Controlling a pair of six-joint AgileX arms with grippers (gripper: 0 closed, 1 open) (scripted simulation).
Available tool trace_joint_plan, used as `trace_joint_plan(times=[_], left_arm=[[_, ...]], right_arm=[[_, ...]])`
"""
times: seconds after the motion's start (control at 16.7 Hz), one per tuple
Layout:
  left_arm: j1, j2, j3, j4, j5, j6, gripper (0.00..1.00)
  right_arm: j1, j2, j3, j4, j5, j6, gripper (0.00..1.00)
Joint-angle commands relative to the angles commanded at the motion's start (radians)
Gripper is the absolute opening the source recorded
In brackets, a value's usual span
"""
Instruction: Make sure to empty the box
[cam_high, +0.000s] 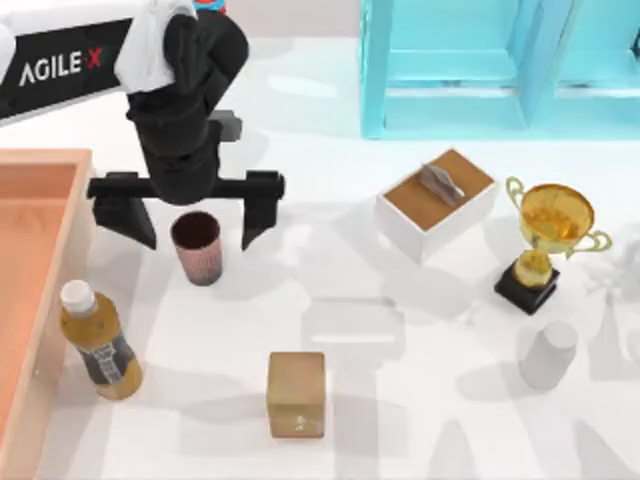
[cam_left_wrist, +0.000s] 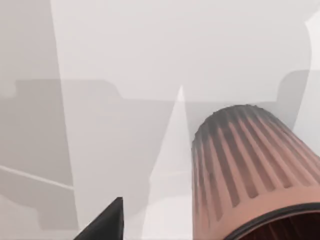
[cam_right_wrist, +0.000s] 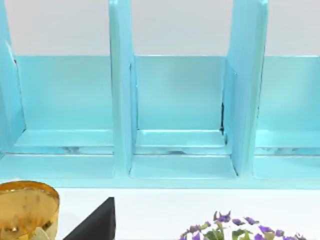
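Observation:
The box (cam_high: 72, 235), a wooden crate with an orange-brown floor and pale walls, lies at the table's left edge; the part of its floor that I see is bare. Just right of it my left gripper (cam_high: 196, 224) hangs open, its two black fingers straddling an upright reddish-brown ribbed cup (cam_high: 197, 248) without touching it. In the left wrist view the cup (cam_left_wrist: 250, 165) stands close by, beside one dark fingertip (cam_left_wrist: 106, 224). My right gripper (cam_right_wrist: 97, 224) sits low near the back right, facing the shelf.
A tea bottle (cam_high: 100, 345) stands against the box's outer wall. A tan cube (cam_high: 296, 393), a white box with a brown lid (cam_high: 436, 202), a gold trophy (cam_high: 548, 240) and a pale cylinder (cam_high: 548, 355) stand to the right. A cyan shelf (cam_high: 480, 70) lines the back. Purple flowers (cam_right_wrist: 235, 230).

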Motion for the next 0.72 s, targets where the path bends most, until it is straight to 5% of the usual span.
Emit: trace_joint_plan(times=[0.36,0.72], left_arm=[[0.000,-0.001,0.040,-0.040,0.000,-0.001,1.00],[-0.003,-0.023,0.287,-0.320,0.000,-0.003,1.00]], right_arm=[[0.000,0.000,0.000,0.000,0.000,0.000,1.00],[0.000,0.000,0.000,0.000,0.000,0.000,1.00]])
